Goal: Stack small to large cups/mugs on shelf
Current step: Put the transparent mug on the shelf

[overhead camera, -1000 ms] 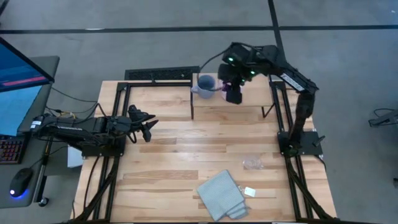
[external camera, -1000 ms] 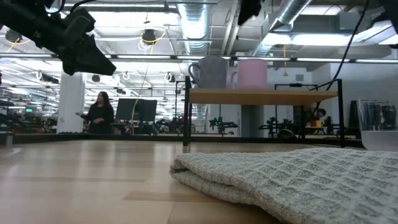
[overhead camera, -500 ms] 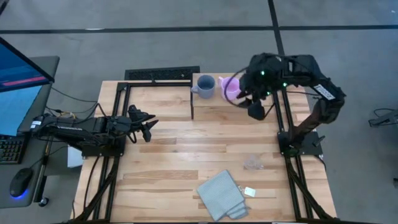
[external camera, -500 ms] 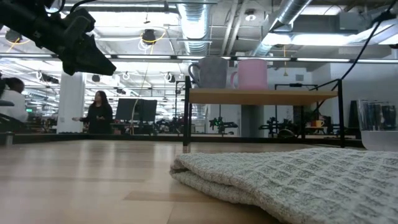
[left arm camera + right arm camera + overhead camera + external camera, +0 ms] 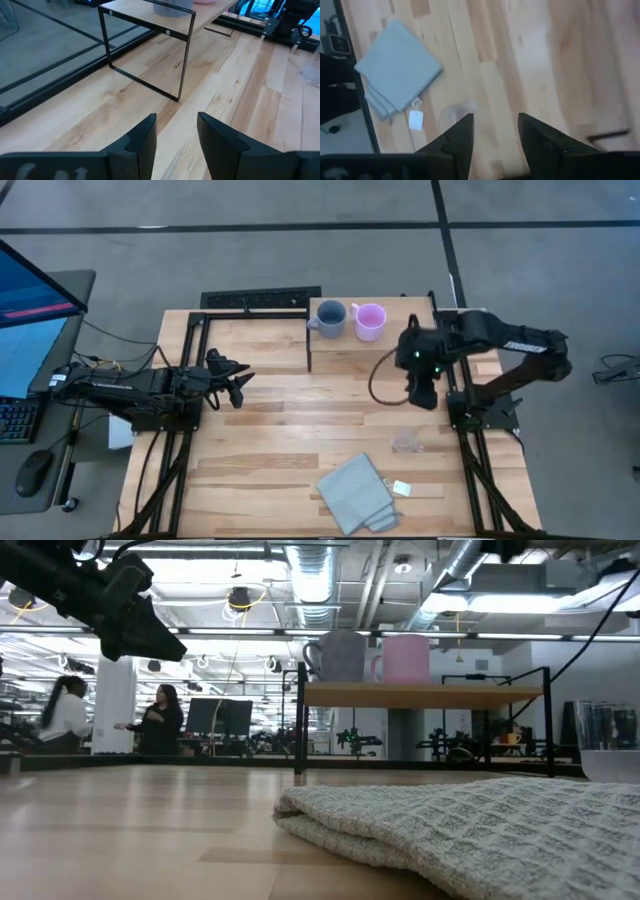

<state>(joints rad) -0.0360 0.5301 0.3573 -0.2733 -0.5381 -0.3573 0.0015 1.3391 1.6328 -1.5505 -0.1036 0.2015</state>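
The blue-grey mug [image 5: 330, 318] and the pink-lilac mug [image 5: 370, 321] stand side by side on the light-wood shelf [image 5: 400, 340] at the table's far side; both also show in the low view [image 5: 340, 656] [image 5: 405, 658]. The clear cup [image 5: 405, 442] stands on the table near the right edge and shows faintly in the right wrist view [image 5: 455, 114]. My right gripper [image 5: 424, 395] is open and empty, above the table between the shelf and the clear cup. My left gripper [image 5: 238, 385] is open and empty at the table's left.
A folded grey-blue cloth [image 5: 355, 492] lies at the table's near edge, with a small white tag [image 5: 401, 488] beside it. Black frame rails run along the table's left and right sides. People stand in the room beyond the table [image 5: 160, 720].
My right gripper has left the pink-lilac mug on the shelf beside the blue-grey mug and has swung away from the shelf toward the table's right and near side, out over the table toward the clear cup. Both mugs stay upright on the shelf.
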